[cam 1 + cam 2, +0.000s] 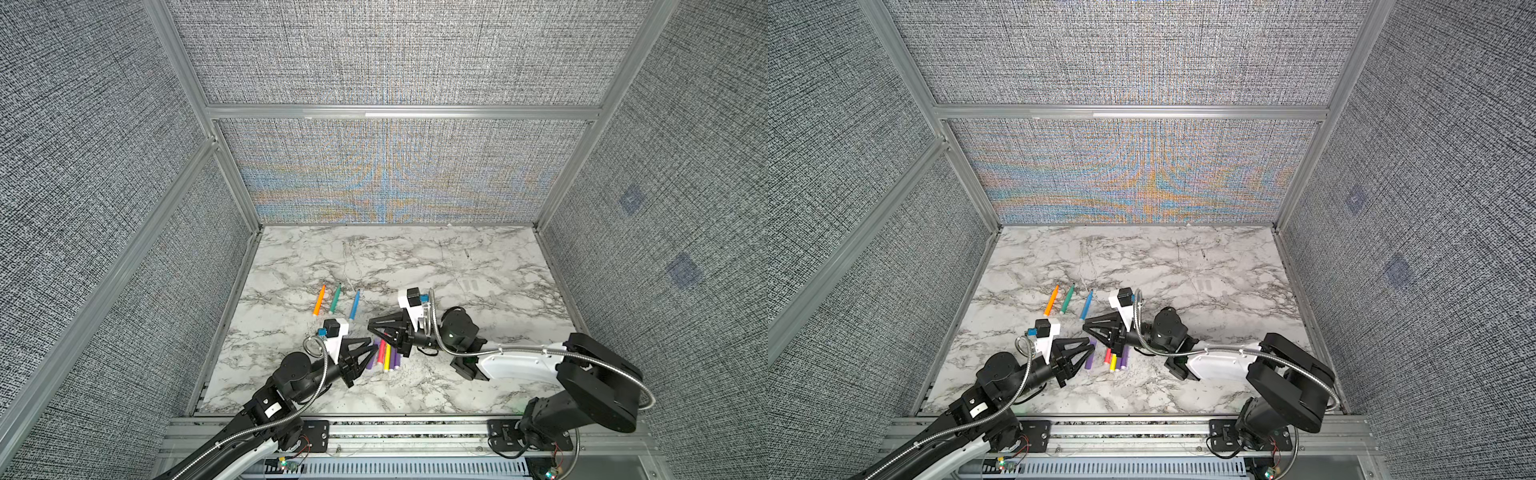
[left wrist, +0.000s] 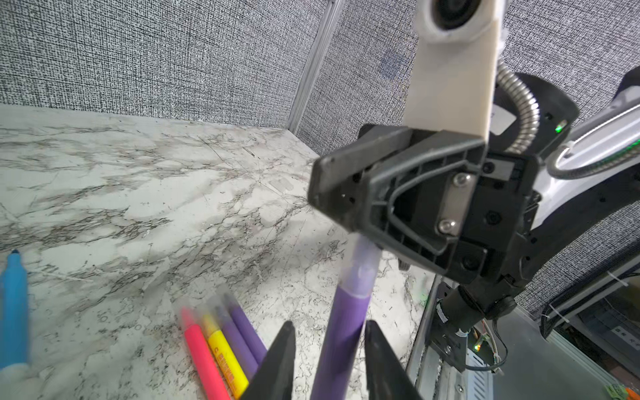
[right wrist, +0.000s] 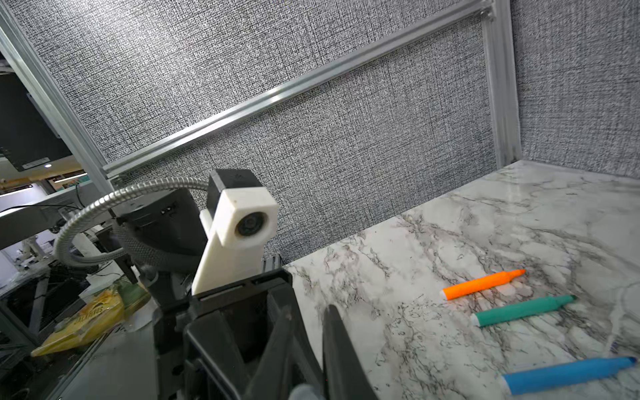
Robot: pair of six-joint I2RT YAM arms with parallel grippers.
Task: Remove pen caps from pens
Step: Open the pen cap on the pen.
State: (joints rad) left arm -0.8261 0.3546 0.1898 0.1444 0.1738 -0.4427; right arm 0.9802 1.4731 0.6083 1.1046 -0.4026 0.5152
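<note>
A purple pen (image 2: 341,332) stands between the fingers of my left gripper (image 2: 327,325), which is open with a gap beside the barrel. My right gripper (image 2: 332,204) is shut on this pen's clear pen cap (image 2: 363,258); only the cap's pale end (image 3: 301,391) shows between the jaws of the right gripper (image 3: 310,311). In both top views the left gripper (image 1: 371,343) (image 1: 1092,343) and right gripper (image 1: 370,325) (image 1: 1084,324) meet tip to tip over the purple pen (image 1: 371,362) (image 1: 1089,360). Red (image 2: 202,356), yellow (image 2: 227,360) and two purple pens (image 2: 247,334) lie capped beside it.
Orange (image 1: 319,300), green (image 1: 335,298) and blue (image 1: 355,304) pens lie uncapped in a row beyond the left gripper, on the marble table (image 1: 415,257). Two faint clear caps (image 1: 471,284) rest to the right. Fabric walls (image 1: 395,174) enclose three sides.
</note>
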